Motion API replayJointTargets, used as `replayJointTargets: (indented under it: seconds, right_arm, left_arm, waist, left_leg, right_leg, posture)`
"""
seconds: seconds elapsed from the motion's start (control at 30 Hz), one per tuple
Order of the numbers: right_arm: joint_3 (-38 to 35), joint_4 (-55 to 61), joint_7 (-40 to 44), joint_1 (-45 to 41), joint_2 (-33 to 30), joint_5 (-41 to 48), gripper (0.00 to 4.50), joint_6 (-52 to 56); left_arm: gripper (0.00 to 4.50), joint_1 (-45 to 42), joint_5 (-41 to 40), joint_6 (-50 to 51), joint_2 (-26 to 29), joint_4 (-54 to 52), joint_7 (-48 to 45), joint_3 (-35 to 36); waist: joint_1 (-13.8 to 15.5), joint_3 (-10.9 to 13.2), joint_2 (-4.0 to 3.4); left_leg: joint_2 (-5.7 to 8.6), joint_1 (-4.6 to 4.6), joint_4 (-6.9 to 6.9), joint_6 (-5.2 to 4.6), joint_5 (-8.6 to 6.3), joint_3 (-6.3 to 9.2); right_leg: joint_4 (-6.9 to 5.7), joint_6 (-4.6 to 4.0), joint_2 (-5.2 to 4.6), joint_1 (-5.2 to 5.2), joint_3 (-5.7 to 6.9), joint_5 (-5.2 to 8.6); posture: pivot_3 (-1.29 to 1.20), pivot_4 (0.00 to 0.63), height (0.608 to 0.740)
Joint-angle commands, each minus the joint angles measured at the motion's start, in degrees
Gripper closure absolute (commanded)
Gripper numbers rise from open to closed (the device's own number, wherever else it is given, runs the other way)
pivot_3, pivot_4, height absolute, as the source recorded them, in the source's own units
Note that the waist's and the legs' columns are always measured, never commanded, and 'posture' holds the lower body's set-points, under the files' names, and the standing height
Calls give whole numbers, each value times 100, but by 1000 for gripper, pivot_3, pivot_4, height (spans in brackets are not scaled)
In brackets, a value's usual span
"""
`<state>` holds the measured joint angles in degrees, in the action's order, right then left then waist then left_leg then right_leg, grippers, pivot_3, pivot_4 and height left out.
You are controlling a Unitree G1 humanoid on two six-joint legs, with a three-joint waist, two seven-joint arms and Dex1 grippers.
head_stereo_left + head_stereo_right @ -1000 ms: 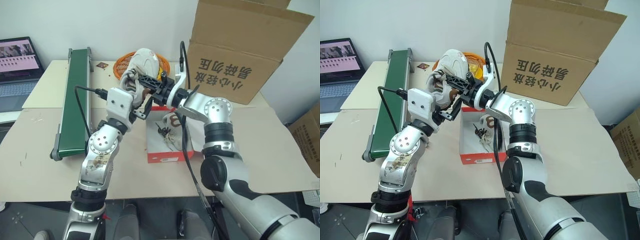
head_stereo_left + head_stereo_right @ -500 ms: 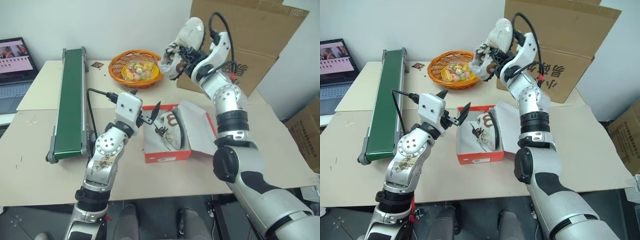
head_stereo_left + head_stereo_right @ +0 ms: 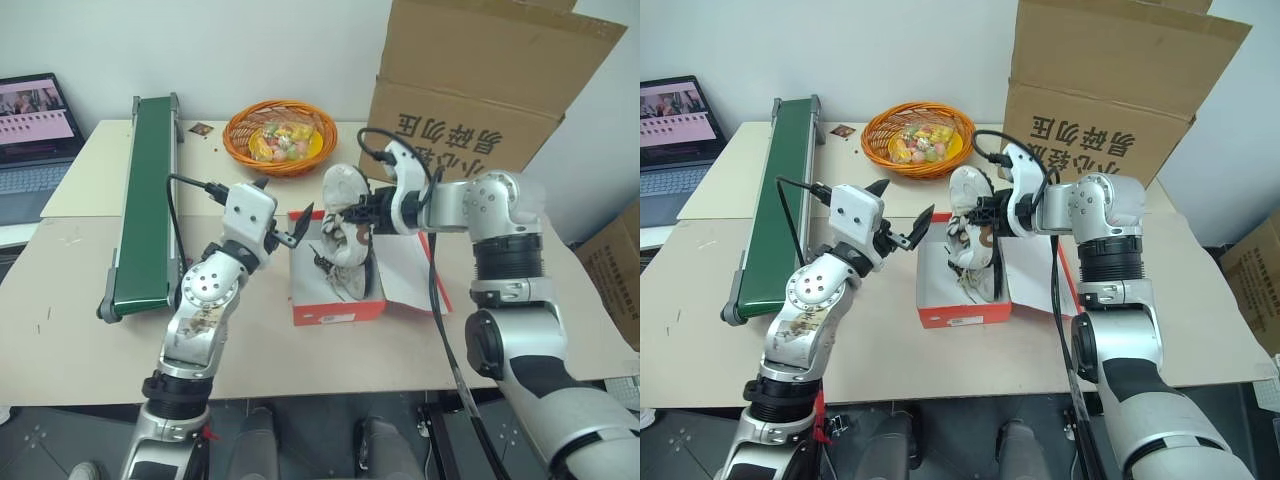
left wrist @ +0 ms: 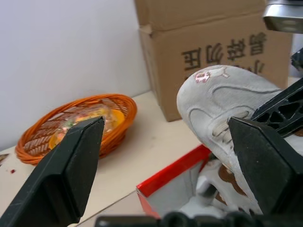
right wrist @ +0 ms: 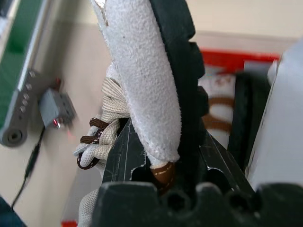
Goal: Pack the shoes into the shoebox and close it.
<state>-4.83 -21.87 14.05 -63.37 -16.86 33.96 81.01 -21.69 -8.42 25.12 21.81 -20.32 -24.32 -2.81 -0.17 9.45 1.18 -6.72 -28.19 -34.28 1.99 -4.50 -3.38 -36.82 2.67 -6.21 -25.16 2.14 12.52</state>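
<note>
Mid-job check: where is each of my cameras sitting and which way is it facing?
Head stereo pair: looks forward and down over both arms at the shoebox on the table, left gripper open beside it.
Left wrist: looks along its own fingers toward the held shoe, basket and brown carton.
Right wrist: looks down its fingers clamping that shoe over the box.
Shared: the shoe held by the right gripper.

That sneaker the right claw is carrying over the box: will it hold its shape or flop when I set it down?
The sneaker likely keeps its shape: its toe stays rounded though the right claw pinches only its edge. The collar probably gives, being thin fabric in the right wrist view. Its loose laces dangle and may snag on the shoebox rim or the other shoe.
</note>
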Motion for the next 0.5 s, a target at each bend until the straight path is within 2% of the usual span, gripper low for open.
replayJointTargets:
  seconds: [0.03,0.1,0.23,0.27,0.5]
  right_arm:
    - [100,11,170,-59,12,-122,3770,59]
    - [144,-116,229,-101,70,-198,3770,16]
    - [207,-358,338,-183,163,-324,3770,-91]
    - [213,-434,360,-212,205,-359,3770,-103]
    - [328,-528,449,-284,531,-494,3770,93]
  left_arm:
    - [52,474,-875,898,1247,-649,-1369,610]
    - [52,757,-1254,1149,1889,-831,-1857,1004]
    - [52,906,-1669,1296,2330,-891,-2103,1476]
    - [52,931,-1649,1224,2411,-874,-2166,1493]
    - [52,881,-1674,1126,2471,-916,-2212,1322]
  waist:
    - [-29,2,-3]
    - [-72,5,-7]
    - [-6,8,-11]
    - [0,8,-11]
    - [3,8,-11]
  left_leg:
    - [0,0,2,0,0,0]
    - [-2,-2,4,0,0,-1]
    - [-4,-3,4,10,-6,0]
    - [-4,-2,3,43,-27,0]
    - [-4,-3,3,40,-25,0]
  right_leg:
    - [-2,-1,0,0,0,1]
    - [-6,-4,1,-9,0,3]
    - [1,-4,0,-3,4,8]
    - [9,-4,0,-1,5,8]
    - [5,-4,1,-2,5,9]
  posture:
    - [0,150,728]
    - [0,150,728]
    - [0,150,728]
    - [0,150,728]
    - [0,150,728]
